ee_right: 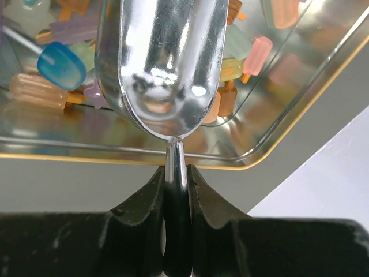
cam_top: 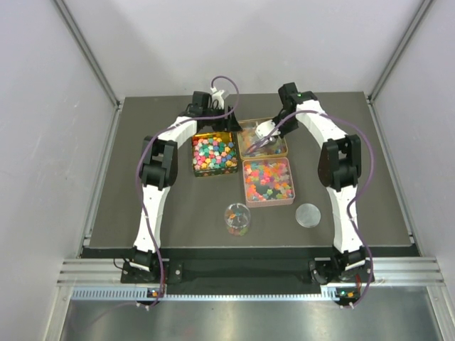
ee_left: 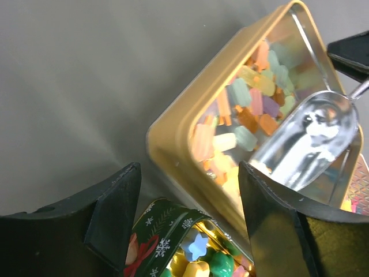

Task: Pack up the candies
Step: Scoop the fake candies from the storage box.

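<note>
Three open tins hold candies: a green Christmas-patterned tin (cam_top: 213, 155) of star-shaped pieces, a gold tin (cam_top: 264, 139) of pastel pieces, and a tin (cam_top: 268, 180) of pink and orange gummies. My right gripper (cam_top: 274, 118) (ee_right: 176, 173) is shut on the handle of a metal scoop (ee_right: 167, 57). The scoop's empty bowl lies among the pastel candies (ee_right: 57, 63) in the gold tin (ee_right: 300, 109). My left gripper (cam_top: 212, 122) (ee_left: 189, 173) is open, its fingers either side of the far corner of the Christmas tin (ee_left: 164, 228). The scoop (ee_left: 305, 144) shows there too.
A clear cup (cam_top: 237, 219) with a few candies stands near the front middle of the dark mat. A round lid (cam_top: 308, 214) lies to its right. Grey walls enclose the table on both sides and at the back.
</note>
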Available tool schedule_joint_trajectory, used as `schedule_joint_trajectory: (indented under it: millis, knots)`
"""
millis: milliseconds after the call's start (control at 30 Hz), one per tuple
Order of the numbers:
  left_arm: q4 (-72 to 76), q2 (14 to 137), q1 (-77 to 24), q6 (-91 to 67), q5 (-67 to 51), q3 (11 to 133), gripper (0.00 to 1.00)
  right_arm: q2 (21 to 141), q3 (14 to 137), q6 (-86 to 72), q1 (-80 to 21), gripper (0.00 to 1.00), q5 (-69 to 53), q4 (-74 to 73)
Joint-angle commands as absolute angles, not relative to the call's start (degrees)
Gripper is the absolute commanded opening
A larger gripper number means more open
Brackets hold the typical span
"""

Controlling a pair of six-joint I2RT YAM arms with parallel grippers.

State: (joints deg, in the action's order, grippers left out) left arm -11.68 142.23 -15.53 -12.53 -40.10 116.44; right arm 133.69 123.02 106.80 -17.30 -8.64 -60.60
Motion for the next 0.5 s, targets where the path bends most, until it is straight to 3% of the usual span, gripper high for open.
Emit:
schedule_joint_trajectory:
  millis: [0,167,467]
  knots:
    - [-10.7,137.5,-15.4,-13.1,-42.4,116.1,0.72,136.3,120.7,96.2,-19.8,0.00,-11.6,-53.4]
    - [-10.2,137.2,-14.9,-13.7,-43.1,116.4,0.72,133.1,112.9,90.6,-20.1,0.00,-11.5,-46.2]
    - [-8.9,137.3,-14.8,-14.5,-42.8,117.9,0.73,125.4,103.4,97.7,-22.1,0.00,-6.7,-40.5]
